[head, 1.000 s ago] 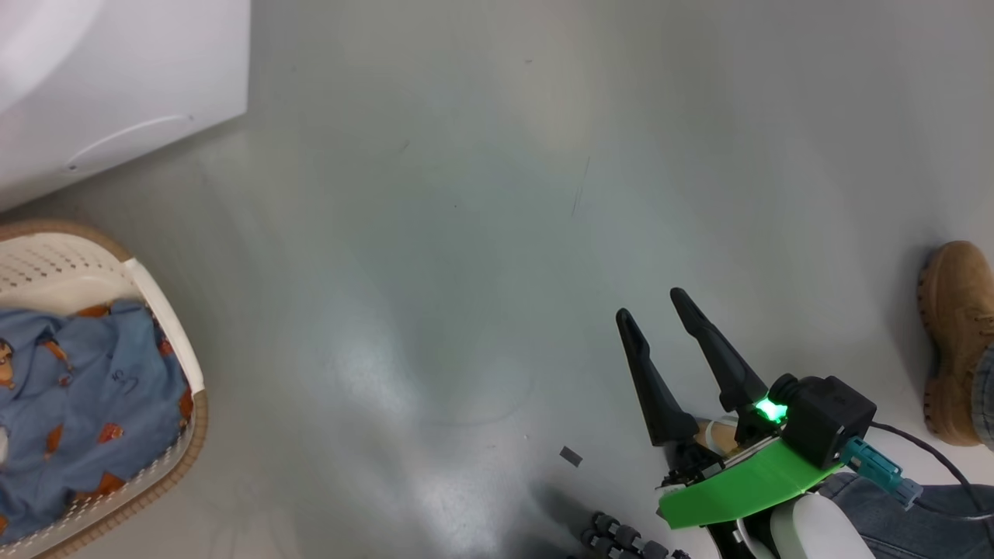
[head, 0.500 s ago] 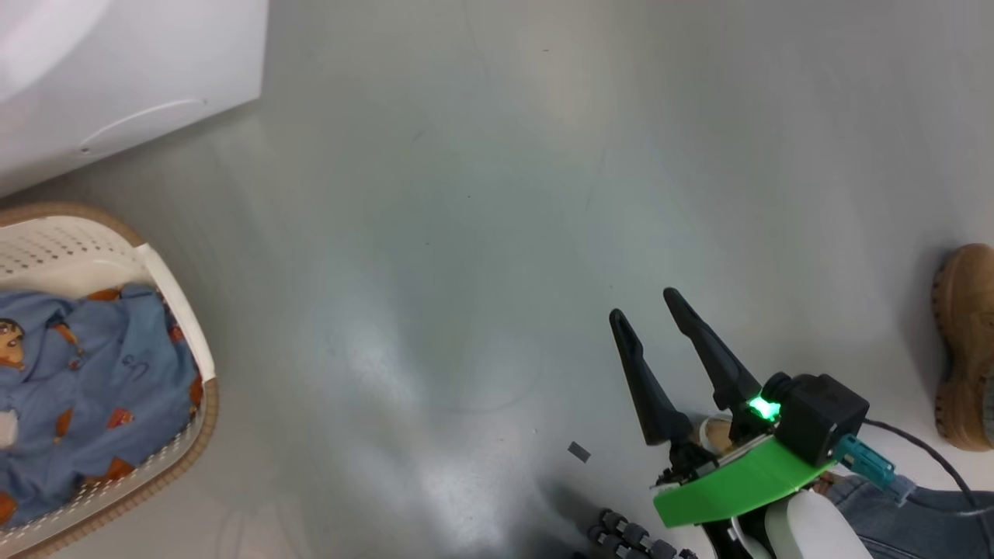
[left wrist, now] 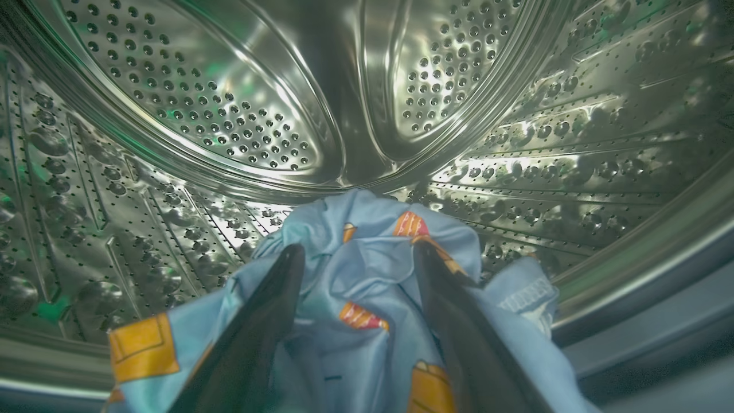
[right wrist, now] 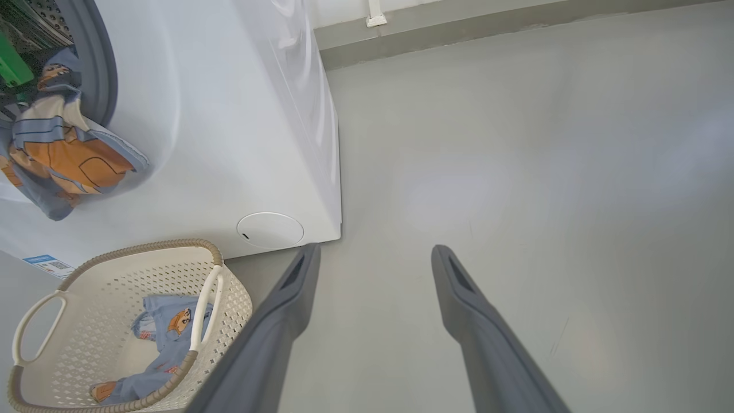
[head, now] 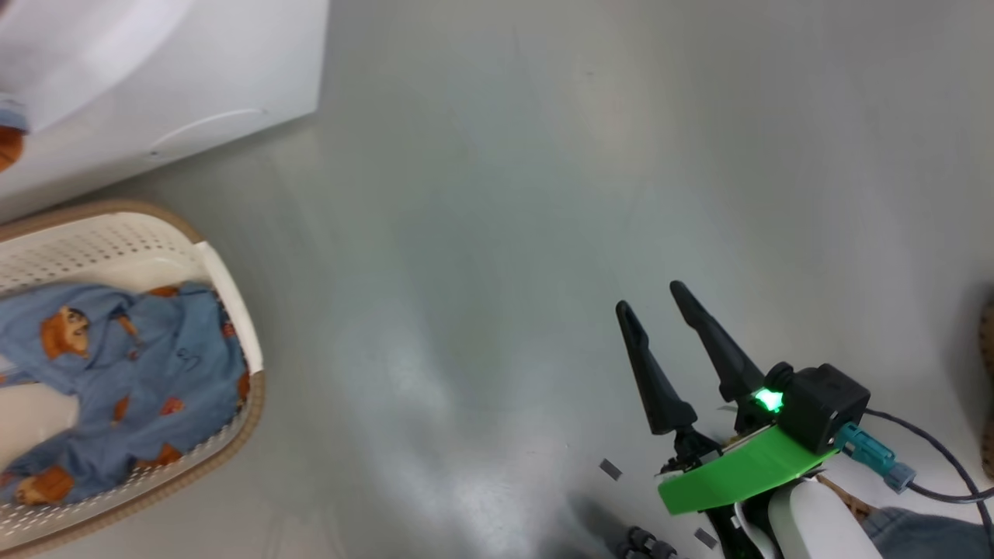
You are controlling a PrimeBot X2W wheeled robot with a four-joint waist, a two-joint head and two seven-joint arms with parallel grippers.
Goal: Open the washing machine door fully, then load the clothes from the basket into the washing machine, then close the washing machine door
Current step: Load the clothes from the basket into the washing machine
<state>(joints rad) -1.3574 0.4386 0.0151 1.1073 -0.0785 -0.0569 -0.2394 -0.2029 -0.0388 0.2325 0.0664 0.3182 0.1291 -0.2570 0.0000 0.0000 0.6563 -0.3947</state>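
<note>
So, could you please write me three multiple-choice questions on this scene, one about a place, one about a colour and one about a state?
1. Where is the left gripper? A over the floor; B inside the steel drum; C above the machine's top.
2. What colour is the basket rim? A black; B green; C brown.
3. How are the right gripper jaws? A open, empty; B shut on cloth; C shut, empty.
Answers: 1 B, perforated steel surrounds it; 2 C, a brown woven band tops the cream wall; 3 A, they stand apart with nothing between them.
</note>
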